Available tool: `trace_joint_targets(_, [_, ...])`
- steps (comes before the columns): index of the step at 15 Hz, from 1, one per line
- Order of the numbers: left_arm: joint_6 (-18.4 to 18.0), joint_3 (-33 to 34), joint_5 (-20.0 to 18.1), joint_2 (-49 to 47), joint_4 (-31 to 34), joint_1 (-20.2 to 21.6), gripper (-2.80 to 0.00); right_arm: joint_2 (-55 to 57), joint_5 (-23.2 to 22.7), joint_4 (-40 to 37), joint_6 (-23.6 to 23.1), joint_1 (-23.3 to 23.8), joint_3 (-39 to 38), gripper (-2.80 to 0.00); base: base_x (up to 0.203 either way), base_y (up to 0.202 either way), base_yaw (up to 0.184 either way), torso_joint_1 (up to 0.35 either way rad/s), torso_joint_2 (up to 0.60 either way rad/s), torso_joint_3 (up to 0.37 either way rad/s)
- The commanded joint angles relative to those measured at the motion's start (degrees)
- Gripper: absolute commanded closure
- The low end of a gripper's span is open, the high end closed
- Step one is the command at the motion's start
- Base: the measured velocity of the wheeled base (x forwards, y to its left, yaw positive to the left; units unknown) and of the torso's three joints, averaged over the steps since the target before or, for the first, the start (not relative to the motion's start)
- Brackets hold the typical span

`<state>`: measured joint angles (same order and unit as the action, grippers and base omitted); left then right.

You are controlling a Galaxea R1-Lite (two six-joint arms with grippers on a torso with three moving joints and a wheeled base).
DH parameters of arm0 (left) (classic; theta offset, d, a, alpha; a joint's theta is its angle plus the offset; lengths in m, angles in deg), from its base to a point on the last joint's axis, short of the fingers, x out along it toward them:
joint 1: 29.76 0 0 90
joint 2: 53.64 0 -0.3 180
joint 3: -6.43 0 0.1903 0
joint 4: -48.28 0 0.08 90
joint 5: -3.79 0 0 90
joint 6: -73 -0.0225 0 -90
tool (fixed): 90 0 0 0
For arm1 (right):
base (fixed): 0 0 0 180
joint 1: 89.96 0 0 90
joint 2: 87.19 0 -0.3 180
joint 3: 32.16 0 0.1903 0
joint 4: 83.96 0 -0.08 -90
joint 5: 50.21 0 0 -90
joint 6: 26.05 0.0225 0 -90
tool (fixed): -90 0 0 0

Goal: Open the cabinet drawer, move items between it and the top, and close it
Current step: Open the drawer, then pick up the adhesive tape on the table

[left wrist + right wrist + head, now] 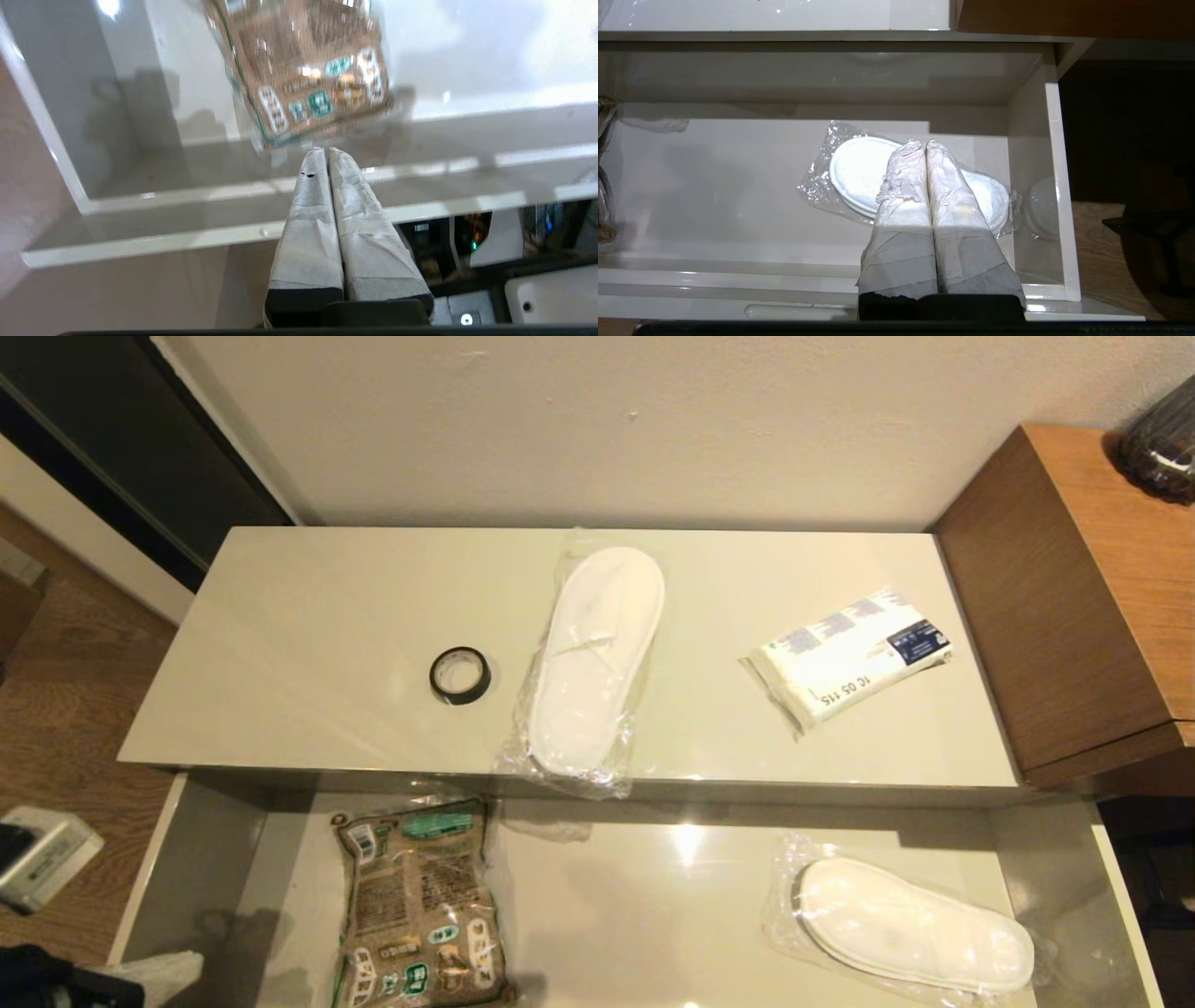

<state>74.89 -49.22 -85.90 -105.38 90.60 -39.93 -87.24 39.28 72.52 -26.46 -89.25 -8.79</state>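
Note:
The drawer [210, 859] stands pulled out below the cream top [308, 616]. On the top lie a black tape roll [459, 676], a plastic-wrapped white slipper [593, 658] and a white packet with blue print [850, 655]. A second wrapped slipper [910, 926] lies in the drawer's right part, also in the right wrist view [859, 170]. My right gripper [924, 144] hangs shut and empty above that slipper. My left gripper [325, 150] is shut and empty over the drawer's front wall [187, 186], near the brown bag. Only the left gripper shows in the head view.
A brown printed bag [420, 905] lies in the drawer's left part, seen also in the left wrist view [303, 70]. A taller brown wooden unit [1074, 597] stands to the right of the top. The wall runs behind the cabinet.

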Motion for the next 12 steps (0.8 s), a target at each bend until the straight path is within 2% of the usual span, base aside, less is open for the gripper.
trace_joint_targets(1, [0.0, -1.5, 0.5, 1.6, 0.0, 0.0, 0.00, 0.0, 0.0, 0.0, 0.0, 0.0, 0.0, 0.00, 0.000, 0.000, 0.000, 0.000, 0.00, 0.000])
trace_joint_targets(8, [-0.2, -3.6, 0.9, 0.7, -0.2, 0.0, 0.00, 0.0, 0.0, 0.0, 0.0, 0.0, 0.0, 0.00, 0.000, 0.000, 0.000, 0.000, 0.00, 0.000])
trace_joint_targets(11, [-2.7, -4.5, 1.2, -0.7, -0.4, 0.0, 0.00, 0.0, 0.0, 0.0, 0.0, 0.0, 0.0, 0.00, 0.000, 0.000, 0.000, 0.000, 0.00, 0.000])
trace_joint_targets(12, [-2.8, -5.5, 0.8, -1.7, -1.2, -0.1, -2.80, 0.0, 0.0, 0.0, 0.0, 0.0, 0.0, 0.00, 0.000, 0.000, 0.000, 0.000, 0.00, 0.000])
